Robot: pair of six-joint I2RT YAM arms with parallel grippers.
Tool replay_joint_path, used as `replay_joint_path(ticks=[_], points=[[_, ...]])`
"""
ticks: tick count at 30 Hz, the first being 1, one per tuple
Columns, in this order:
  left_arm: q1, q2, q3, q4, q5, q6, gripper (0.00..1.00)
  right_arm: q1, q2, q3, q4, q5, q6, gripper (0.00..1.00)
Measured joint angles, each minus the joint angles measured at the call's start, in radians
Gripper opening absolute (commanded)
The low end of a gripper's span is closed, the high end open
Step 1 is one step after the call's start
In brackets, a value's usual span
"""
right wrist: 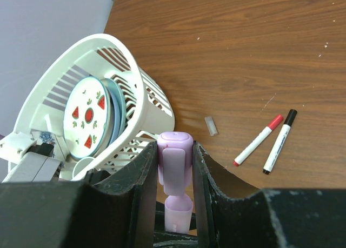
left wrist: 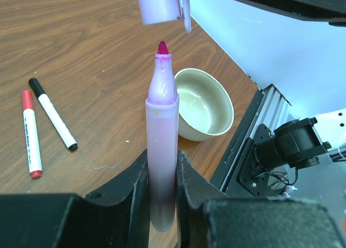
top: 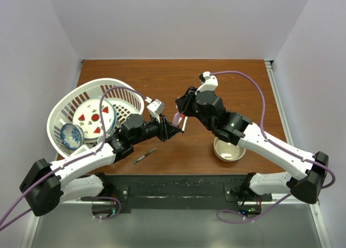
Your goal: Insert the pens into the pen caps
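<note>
Left wrist view: the pink pen [left wrist: 162, 124] was gripped low on its barrel by the left gripper [left wrist: 162, 175], whose jaws were closed snugly on it. It was held upright with its bare magenta tip [left wrist: 162, 47] pointed up. The pale pink cap [left wrist: 159, 5] was seen directly above that tip, parted from it by a small gap, its mouth turned down, so the two long axes were judged nearly in line. From the right wrist, the cap was shown clamped between the narrowly parted jaws of the right gripper [right wrist: 174, 156], with the pen's neck just beyond it. A straight closing along the pen's axis was judged to be called for. Two white pens [left wrist: 53, 114], already capped red and black, were seen side by side on the table [left wrist: 97, 42], and a thin dark grey pen [top: 145, 155] was seen beside the left arm.
</note>
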Motion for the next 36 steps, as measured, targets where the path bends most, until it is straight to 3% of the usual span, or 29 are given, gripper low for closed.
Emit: replay_joint_path(ticks=[13, 32, 36], points=[[0.000, -0.002, 0.000, 0.001, -0.001, 0.002, 0.00, 0.000, -0.004, -0.013, 0.000, -0.010, 0.003, 0.00], [-0.005, 0.036, 0.042, -0.074, -0.004, 0.025, 0.00, 0.033, -0.069, -0.173, 0.073, -0.004, 0.128, 0.03], [-0.005, 0.038, 0.045, -0.101, -0.002, 0.026, 0.00, 0.058, -0.075, -0.206, 0.084, 0.034, 0.158, 0.12]])
